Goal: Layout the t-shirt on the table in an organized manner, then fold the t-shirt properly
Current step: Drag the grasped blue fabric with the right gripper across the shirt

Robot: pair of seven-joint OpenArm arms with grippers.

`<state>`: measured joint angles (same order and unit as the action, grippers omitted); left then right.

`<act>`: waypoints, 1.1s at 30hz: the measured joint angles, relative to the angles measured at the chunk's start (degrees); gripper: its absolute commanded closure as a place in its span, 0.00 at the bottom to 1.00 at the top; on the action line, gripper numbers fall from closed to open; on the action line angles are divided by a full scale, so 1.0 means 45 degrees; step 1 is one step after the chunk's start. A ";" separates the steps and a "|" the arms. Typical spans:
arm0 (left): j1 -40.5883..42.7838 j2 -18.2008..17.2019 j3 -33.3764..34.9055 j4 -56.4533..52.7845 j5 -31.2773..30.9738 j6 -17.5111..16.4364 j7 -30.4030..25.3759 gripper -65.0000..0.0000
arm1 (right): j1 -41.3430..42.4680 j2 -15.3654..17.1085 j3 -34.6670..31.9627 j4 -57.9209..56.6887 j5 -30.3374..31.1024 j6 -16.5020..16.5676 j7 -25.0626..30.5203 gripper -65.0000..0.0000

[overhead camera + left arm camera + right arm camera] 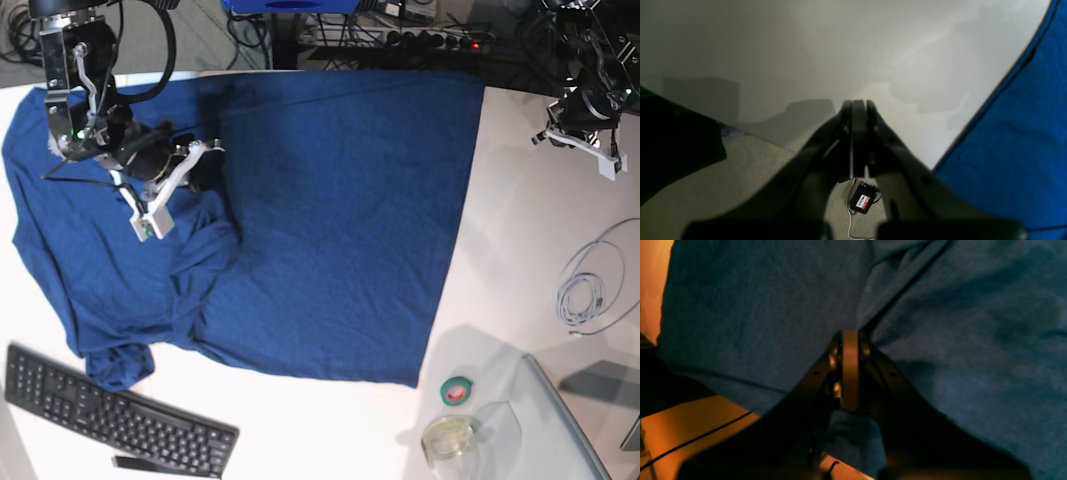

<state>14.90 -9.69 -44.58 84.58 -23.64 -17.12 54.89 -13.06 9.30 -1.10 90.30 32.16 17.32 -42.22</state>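
The navy t-shirt lies spread over most of the white table, smooth at its right and bunched with folds at its lower left. My right gripper is shut low over the shirt's left part. In the right wrist view its closed tips meet a crease in the t-shirt; no cloth shows between the jaws. My left gripper hangs at the table's far right, off the shirt. In the left wrist view it is shut and empty over bare table, with the t-shirt to its right.
A black keyboard lies at the front left, touching the shirt's bunched corner. A green tape roll, a glass bowl and a coiled white cable sit at the right. Below the table edge lies a small black device.
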 measured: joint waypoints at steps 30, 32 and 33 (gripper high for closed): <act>0.0078 -0.0423 -0.1501 -0.0019 0.0005 -0.0010 0.0039 1.00 | 0.7864 0.0243 -0.0233 -0.9908 -0.0126 -0.0058 0.2341 0.72; 0.0073 -0.0432 -0.1501 -0.0019 0.0005 -0.0010 0.0029 1.00 | 0.7825 0.0180 -0.0262 -1.0069 -0.0078 -0.0063 0.2259 0.94; 0.0073 -0.0437 -0.1481 -0.0019 0.0010 -0.0005 0.0034 1.00 | 0.7825 0.0175 -0.0272 -1.0171 -0.0092 -0.0058 0.2244 1.00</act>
<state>15.22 -11.66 -51.24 84.49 -23.59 -17.15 55.05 22.15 10.09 -2.33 44.53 31.75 17.06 -32.12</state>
